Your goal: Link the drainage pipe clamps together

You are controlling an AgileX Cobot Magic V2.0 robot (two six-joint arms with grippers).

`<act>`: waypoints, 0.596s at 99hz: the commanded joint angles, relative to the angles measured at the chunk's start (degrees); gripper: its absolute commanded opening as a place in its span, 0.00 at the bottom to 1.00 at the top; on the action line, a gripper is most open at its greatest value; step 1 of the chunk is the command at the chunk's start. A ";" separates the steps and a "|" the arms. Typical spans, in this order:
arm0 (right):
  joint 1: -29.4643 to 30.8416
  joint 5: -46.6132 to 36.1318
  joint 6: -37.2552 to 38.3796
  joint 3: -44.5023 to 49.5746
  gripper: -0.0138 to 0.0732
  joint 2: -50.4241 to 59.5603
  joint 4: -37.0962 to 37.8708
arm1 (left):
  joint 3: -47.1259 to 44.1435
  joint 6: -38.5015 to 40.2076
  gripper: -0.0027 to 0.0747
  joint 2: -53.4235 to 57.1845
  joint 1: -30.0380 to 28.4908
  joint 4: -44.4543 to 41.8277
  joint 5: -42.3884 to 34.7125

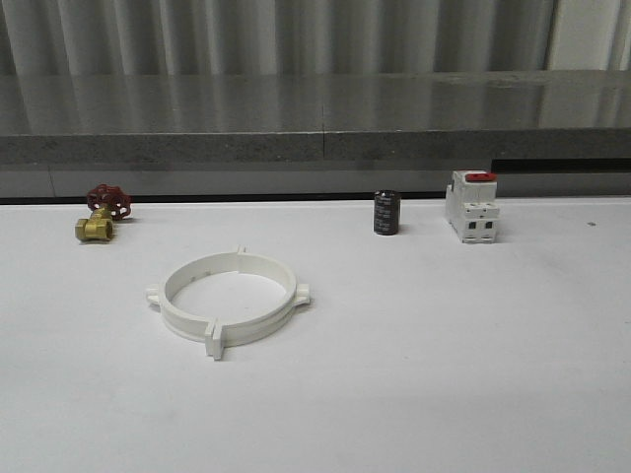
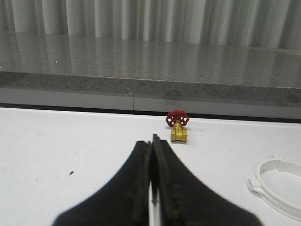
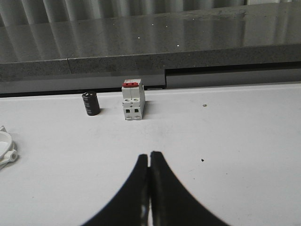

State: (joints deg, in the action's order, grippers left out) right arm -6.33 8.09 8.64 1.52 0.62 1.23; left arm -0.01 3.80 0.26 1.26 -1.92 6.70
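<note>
A white table (image 1: 414, 374) runs back to a grey speckled ledge (image 1: 315, 113) under pale corrugated wall panels (image 1: 296, 34). The drainage pipe clamps (image 1: 229, 299) lie left of centre, joined into one ring with ears sticking out. Behind stand a white switch with a red top (image 1: 471, 206), a small black cylinder (image 1: 386, 213) and a brass valve with a red handwheel (image 1: 101, 212). Each wrist view shows its claw pressed together above bare table, holding nothing: left claw (image 2: 152, 155), right claw (image 3: 149, 162).

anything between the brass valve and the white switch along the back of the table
Yes: in the front view a small black cylinder stands between the valve and the switch, close to the switch.
</note>
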 commanded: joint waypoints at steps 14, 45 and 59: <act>0.25 -4.71 -0.46 -0.93 0.08 1.08 0.65 | -2.56 -0.65 0.01 1.51 -0.11 -0.19 -5.05; 0.25 -4.71 -0.46 -0.93 0.08 1.08 0.65 | -2.56 -0.65 0.01 1.51 -0.11 -1.17 -5.30; 0.25 -4.71 -0.46 -0.93 0.08 1.08 0.65 | -2.56 -0.65 0.01 1.51 -0.11 -1.17 -5.29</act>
State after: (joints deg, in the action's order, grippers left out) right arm -6.33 8.09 8.64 1.52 0.62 1.23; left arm -0.01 3.13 0.26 1.26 -3.04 6.14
